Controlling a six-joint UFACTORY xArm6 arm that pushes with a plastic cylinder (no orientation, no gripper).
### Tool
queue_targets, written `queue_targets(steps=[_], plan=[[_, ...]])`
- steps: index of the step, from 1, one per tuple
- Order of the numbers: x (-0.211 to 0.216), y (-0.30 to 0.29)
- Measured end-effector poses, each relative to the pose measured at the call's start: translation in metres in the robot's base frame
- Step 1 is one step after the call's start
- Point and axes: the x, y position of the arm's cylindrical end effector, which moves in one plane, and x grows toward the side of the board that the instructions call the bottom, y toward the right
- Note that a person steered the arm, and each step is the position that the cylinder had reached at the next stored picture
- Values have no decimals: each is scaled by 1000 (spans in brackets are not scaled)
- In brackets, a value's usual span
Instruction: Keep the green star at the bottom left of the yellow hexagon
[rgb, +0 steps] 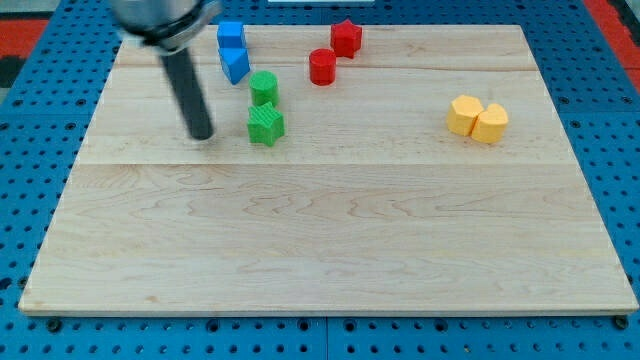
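The arm's upper body is cut off at the view's top left, and its rod slants down so that my tip (201, 135) rests on the wooden board (320, 250), just left of the green star (266, 125); it bears no claw. Rightward sit a green cylinder (264, 87), two blue blocks (233, 52), a red star and a red cylinder, then, well apart, the yellow hexagon (464, 115) touching a yellow heart-like block (490, 123).

one high, angled view looks down over the whole wooden board (330, 250).
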Motion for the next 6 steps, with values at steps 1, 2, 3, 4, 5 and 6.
queue_targets(steps=[1,2,3,4,5,6], plan=[[-13,106],[-14,207],[-14,165],[-9,115],[41,168],[36,224]])
